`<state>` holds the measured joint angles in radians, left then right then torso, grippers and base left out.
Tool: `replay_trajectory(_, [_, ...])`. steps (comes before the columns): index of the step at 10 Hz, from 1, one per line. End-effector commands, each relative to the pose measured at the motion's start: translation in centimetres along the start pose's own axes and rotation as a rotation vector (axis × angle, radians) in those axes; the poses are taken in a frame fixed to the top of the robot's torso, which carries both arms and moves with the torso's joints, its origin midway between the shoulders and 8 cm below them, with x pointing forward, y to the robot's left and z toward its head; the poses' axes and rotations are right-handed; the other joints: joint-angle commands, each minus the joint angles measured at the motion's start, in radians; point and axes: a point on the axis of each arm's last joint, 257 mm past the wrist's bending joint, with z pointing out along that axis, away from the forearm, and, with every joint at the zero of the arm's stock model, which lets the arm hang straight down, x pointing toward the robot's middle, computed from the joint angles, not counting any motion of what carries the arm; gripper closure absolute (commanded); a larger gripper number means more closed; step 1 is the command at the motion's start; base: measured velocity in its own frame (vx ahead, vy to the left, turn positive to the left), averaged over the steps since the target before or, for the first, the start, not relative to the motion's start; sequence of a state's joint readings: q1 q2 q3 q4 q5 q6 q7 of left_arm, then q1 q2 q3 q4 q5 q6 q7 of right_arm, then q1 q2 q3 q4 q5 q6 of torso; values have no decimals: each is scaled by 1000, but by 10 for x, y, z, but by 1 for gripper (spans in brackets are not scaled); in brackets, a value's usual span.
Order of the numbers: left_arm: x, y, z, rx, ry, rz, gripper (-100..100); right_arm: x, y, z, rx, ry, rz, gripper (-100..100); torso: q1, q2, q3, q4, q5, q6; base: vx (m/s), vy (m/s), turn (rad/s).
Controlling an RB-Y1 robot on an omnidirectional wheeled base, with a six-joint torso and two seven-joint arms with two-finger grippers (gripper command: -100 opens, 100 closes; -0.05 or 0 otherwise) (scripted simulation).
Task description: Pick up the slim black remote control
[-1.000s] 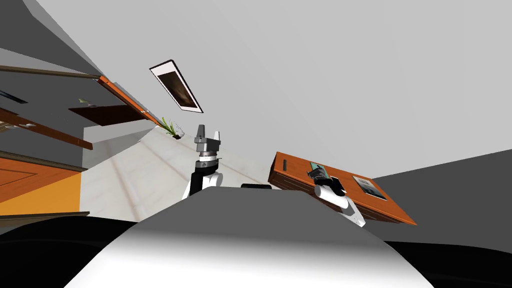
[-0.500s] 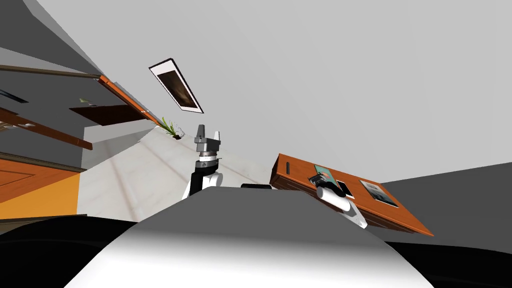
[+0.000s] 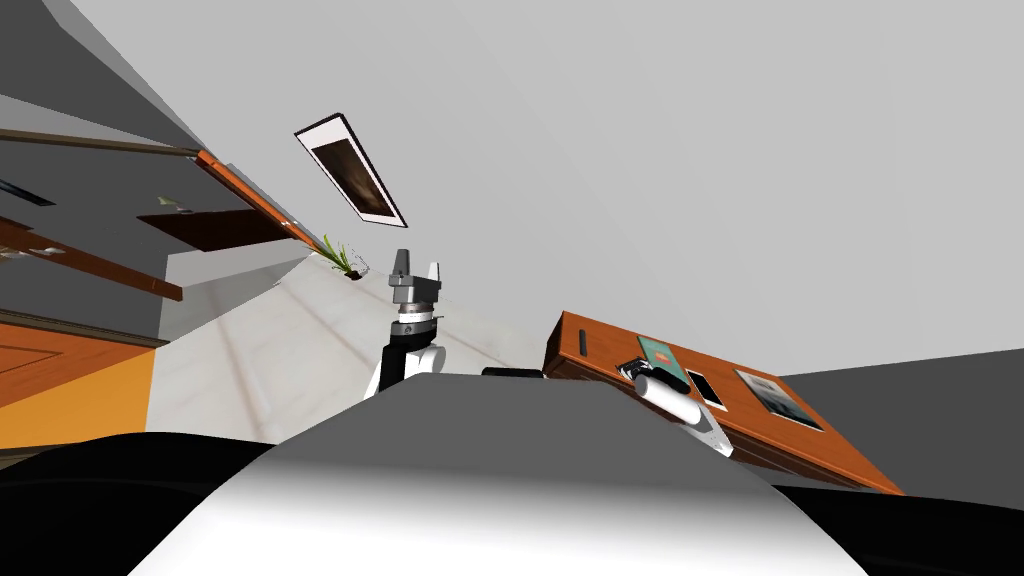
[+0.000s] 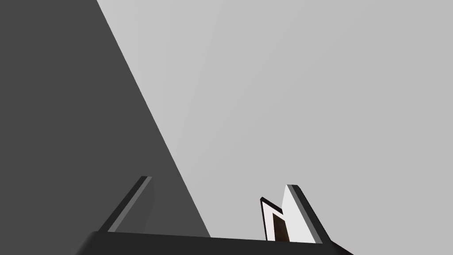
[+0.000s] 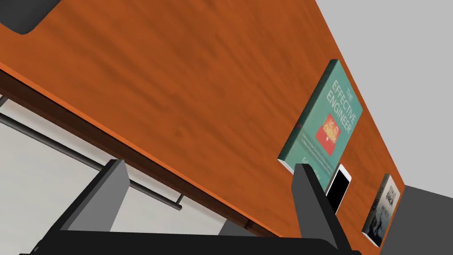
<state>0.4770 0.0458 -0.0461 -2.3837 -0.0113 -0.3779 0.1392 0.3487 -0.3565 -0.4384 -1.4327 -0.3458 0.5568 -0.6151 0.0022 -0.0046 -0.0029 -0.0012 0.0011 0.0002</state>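
Note:
The slim black remote (image 3: 582, 342) lies near the left end of an orange-brown table (image 3: 800, 435). In the right wrist view, a dark rounded end (image 5: 20, 13) at the picture's top left corner seems to be that remote. My right gripper (image 3: 630, 369) hovers at the table's near edge, between the remote and a teal book (image 3: 662, 354). It is open (image 5: 208, 181) with nothing between its fingers, well short of the remote. My left gripper (image 3: 415, 272) is raised in front of me, away from the table, open (image 4: 216, 208) and empty.
Along the table past the teal book (image 5: 327, 119) lie a white-edged phone (image 5: 338, 188) and a grey book (image 5: 380, 212). A thin rail (image 5: 88, 161) runs under the table edge over pale floor. A plant (image 3: 342, 258) and shelves (image 3: 240, 190) stand at the far left.
My view has shifted, so the table now stretches further right. My right gripper has moved off the teal book toward the table's near edge, on the remote's side. The left arm is still.

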Motion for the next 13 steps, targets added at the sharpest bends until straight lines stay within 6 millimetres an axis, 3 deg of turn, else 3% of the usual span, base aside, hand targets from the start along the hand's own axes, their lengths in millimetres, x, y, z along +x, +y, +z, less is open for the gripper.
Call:
replay_trajectory(1, [0, 0, 0, 0, 0, 0, 0, -18, -11, 5, 58, -46, 59, -100, 0, 0, 0, 0, 0, 0, 118, 62, 3])
replay_trajectory(7, [0, 0, 0, 0, 0, 0, 0, -74, -61, 10, 219, -198, 180, -100, -1, -2, -1, 0, 0, 0, 92, 33, -2])
replay_trajectory(13, [0, 0, 0, 0, 0, 0, 0, -112, -114, 1, 401, -352, 340, -100, -1, -3, -1, 0, 0, 0, 122, 23, -12])
